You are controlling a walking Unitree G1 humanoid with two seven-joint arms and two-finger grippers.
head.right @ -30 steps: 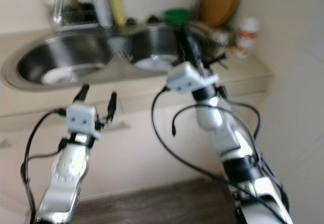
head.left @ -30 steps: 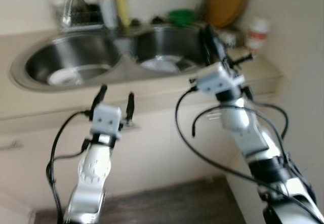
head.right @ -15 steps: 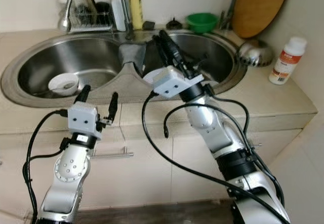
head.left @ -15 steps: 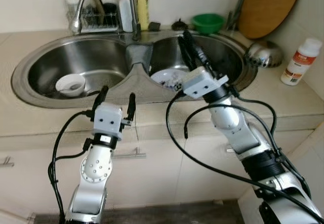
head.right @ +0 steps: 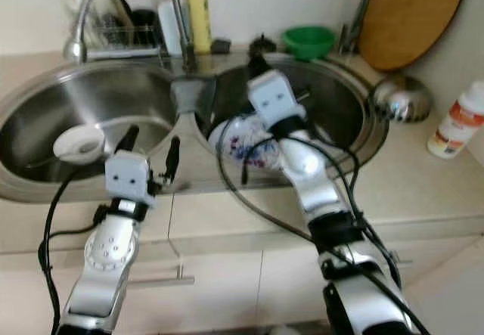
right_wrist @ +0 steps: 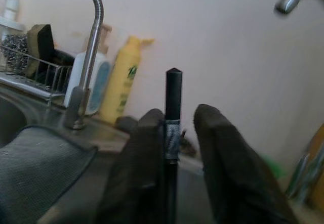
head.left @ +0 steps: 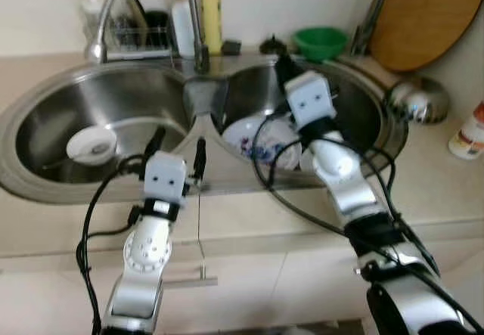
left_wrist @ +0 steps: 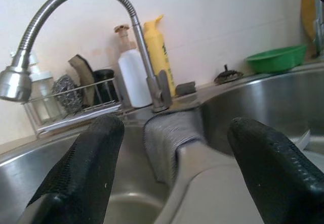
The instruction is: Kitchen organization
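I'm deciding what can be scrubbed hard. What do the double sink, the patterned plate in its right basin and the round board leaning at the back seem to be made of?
Double sink: likely stainless steel, brushed and reflective.
Patterned plate: probably glazed ceramic, glossy white with blue markings.
Round board: looks like wood or bamboo, warm brown, matte; the grain is too blurred to tell which.

You got soft, even daylight, fairly bright, no hard shadows. Head views were mildly motion-blurred all over, worst at the edges and on the right arm (head.left: 340, 176). The steel sink (head.left: 45, 116) threw pale glare along its rim and basins. Left wrist view was sharpest on the faucet (left_wrist: 76, 1), while its near fingers (left_wrist: 86, 168) went soft. Right wrist view was hazy, its fingers (right_wrist: 147, 173) and wall washed out.
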